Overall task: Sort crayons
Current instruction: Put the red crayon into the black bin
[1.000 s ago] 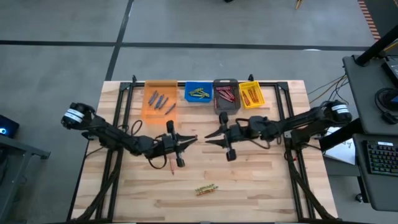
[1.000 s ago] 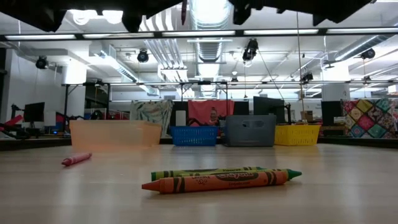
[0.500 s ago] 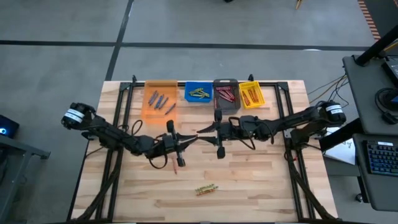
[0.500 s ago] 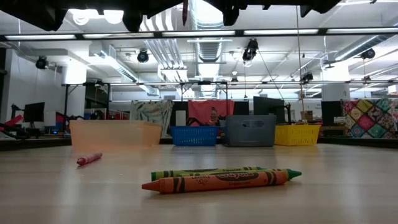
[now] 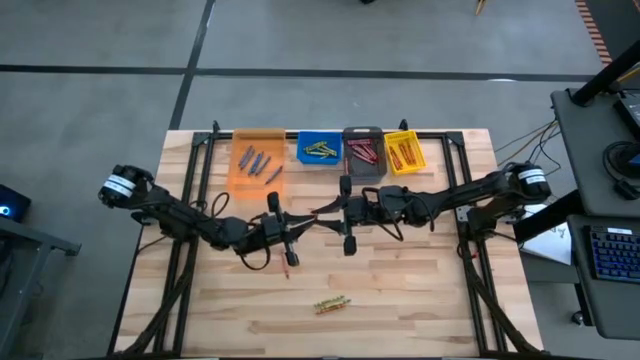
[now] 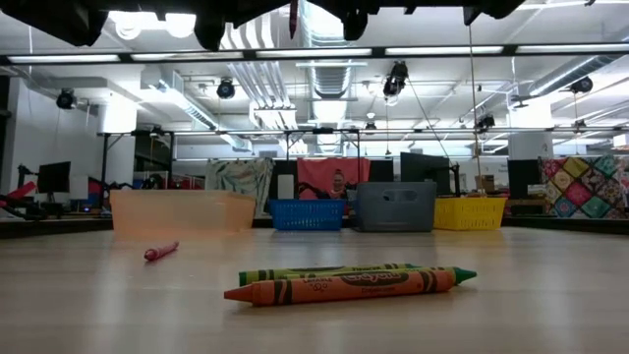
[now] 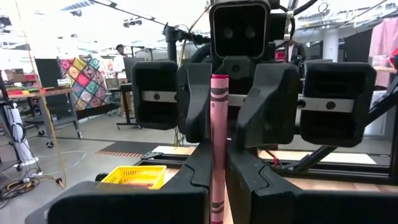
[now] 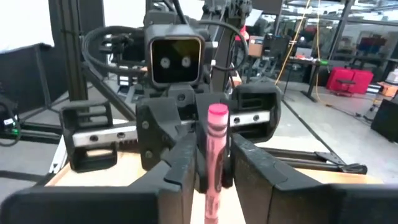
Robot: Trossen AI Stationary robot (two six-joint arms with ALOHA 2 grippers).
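Moved: right gripper (image 5: 322,213) has come in leftward to meet the left gripper (image 5: 298,224) above mid-table; the loose red crayon (image 6: 160,252) has rolled along the tabletop.
Left gripper: clenched on a pink crayon (image 7: 219,149), which stands upright between its fingers.
Right gripper: facing the left one, fingers (image 7: 194,93) parted on either side of the same crayon's upper part.
Pair on table: green crayon (image 6: 324,269) and orange crayon (image 6: 354,285), touching, side by side near the front edge.
Sorted stock: crayons lying in the orange bin (image 5: 240,183), blue bin (image 5: 320,160), grey bin (image 5: 362,133) and yellow bin (image 5: 402,134) along the far edge.
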